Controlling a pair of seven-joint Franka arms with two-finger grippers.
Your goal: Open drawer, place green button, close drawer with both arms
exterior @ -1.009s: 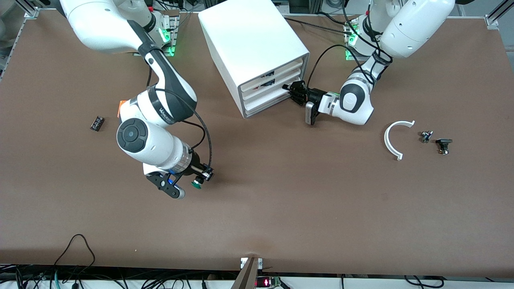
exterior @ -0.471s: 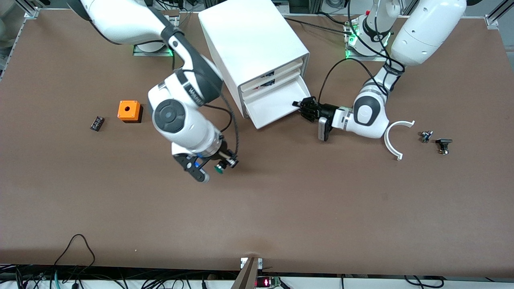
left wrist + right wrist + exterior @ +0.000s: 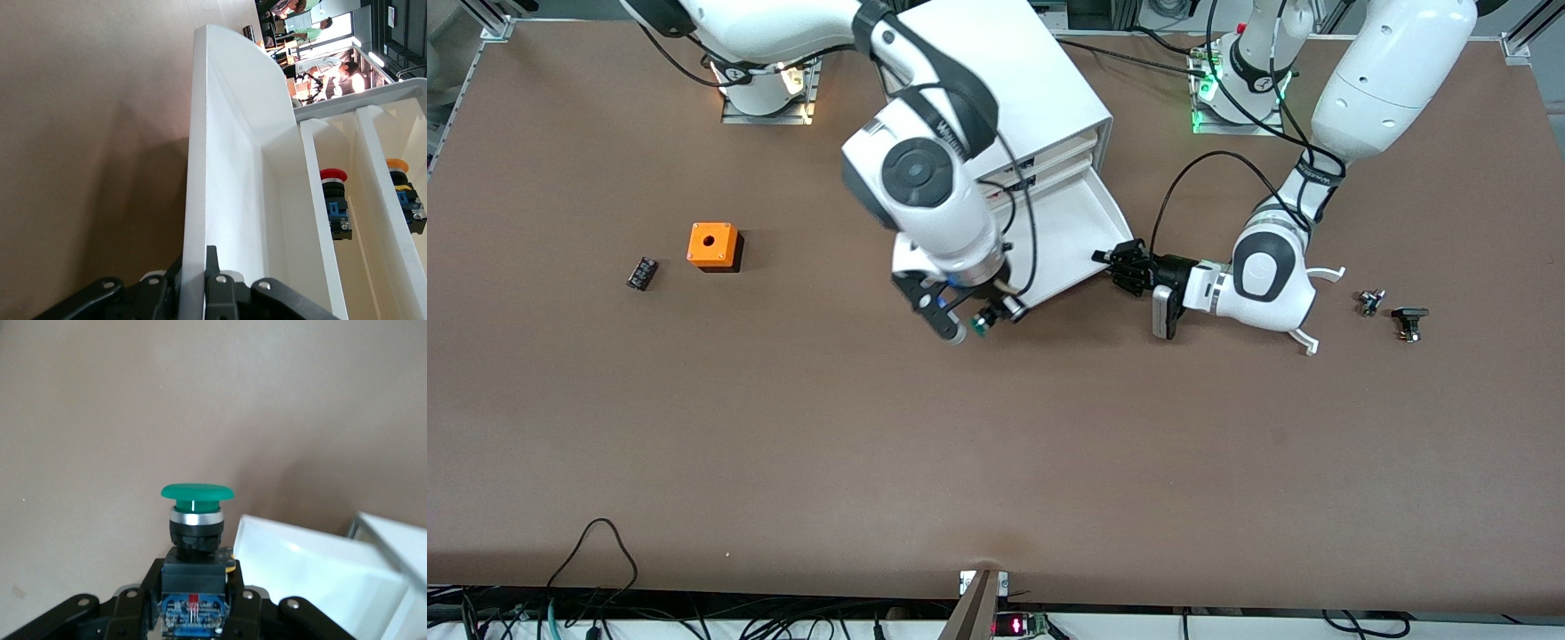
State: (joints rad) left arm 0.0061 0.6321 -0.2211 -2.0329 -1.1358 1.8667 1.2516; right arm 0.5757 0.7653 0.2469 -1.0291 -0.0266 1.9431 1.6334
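The white cabinet [image 3: 978, 80] stands at the table's robot side. Its lowest drawer [image 3: 1080, 222] is pulled out. My left gripper [image 3: 1123, 267] is shut on the drawer's front wall [image 3: 200, 200] at the corner toward the left arm's end. My right gripper [image 3: 974, 322] is shut on the button [image 3: 980, 327], green cap [image 3: 197, 493] and black body with a bluish rear [image 3: 192, 605], and holds it up beside the drawer's other front corner [image 3: 293, 560]. The drawers above hold a red-capped [image 3: 333, 200] and an orange-capped button [image 3: 403, 190].
An orange cube [image 3: 712, 245] and a flat black chip [image 3: 641, 272] lie toward the right arm's end. A white curved piece [image 3: 1320, 307] and two small dark parts [image 3: 1392, 313] lie toward the left arm's end, by the left wrist.
My left gripper has pulled the drawer farther out of the cabinet. My right gripper has carried the button from over the open table to beside the drawer's front corner.
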